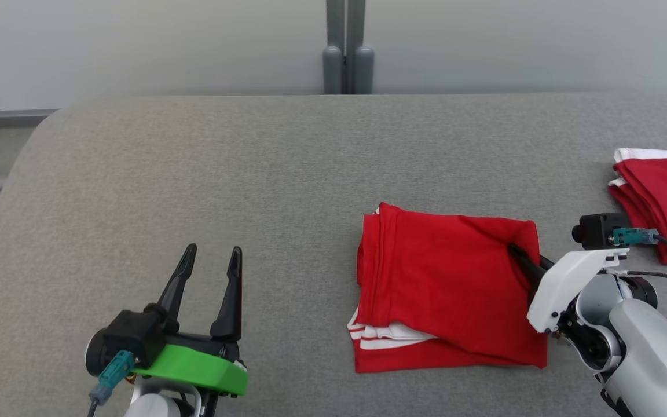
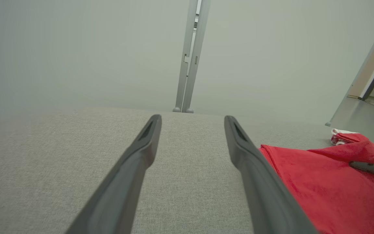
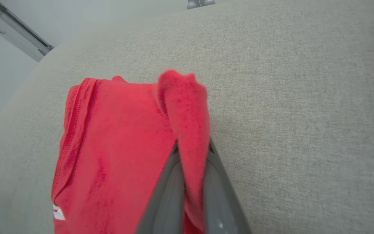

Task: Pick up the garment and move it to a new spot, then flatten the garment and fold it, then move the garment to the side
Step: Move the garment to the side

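The garment (image 1: 449,284) is red with white stripes and lies folded on the grey table (image 1: 194,174), right of centre. My right gripper (image 1: 517,253) is shut on its right edge, and the pinched cloth stands up as a red fold (image 3: 187,110) between the two dark fingers. The same garment (image 2: 320,182) shows at the right of the left wrist view, with one dark right finger (image 2: 372,169) lying on it. My left gripper (image 1: 213,255) stands open at the lower left, well clear of the garment, with nothing between its fingers.
A second red and white folded garment (image 1: 663,191) lies at the table's right edge, just behind my right wrist. A grey post (image 1: 347,52) stands behind the table's far edge. Bare grey cloth stretches across the left and far parts of the table.
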